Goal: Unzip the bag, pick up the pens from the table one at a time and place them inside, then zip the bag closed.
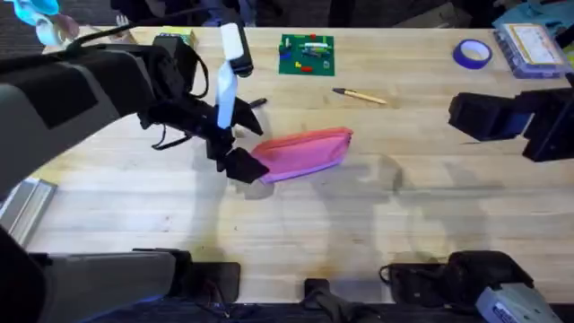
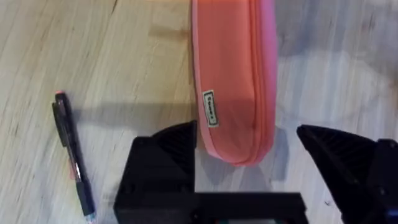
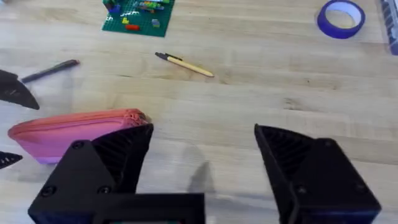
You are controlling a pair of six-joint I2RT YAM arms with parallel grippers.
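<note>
Two black angular hands, left hand and right hand, gape open, only the left one near the soft pink fabric bag.

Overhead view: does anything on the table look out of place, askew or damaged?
Nothing stands out. The pink pouch lies flat and zipped, undamaged, with the left claw open at its end. The black pen and tan pen lie loose on the table, apart from the pouch.

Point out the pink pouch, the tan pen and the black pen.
pink pouch (image 1: 305, 151), overhead view, middle of its body.
tan pen (image 1: 362, 95), overhead view, mid-barrel.
black pen (image 2: 73, 151), left wrist view, mid-barrel.
</note>
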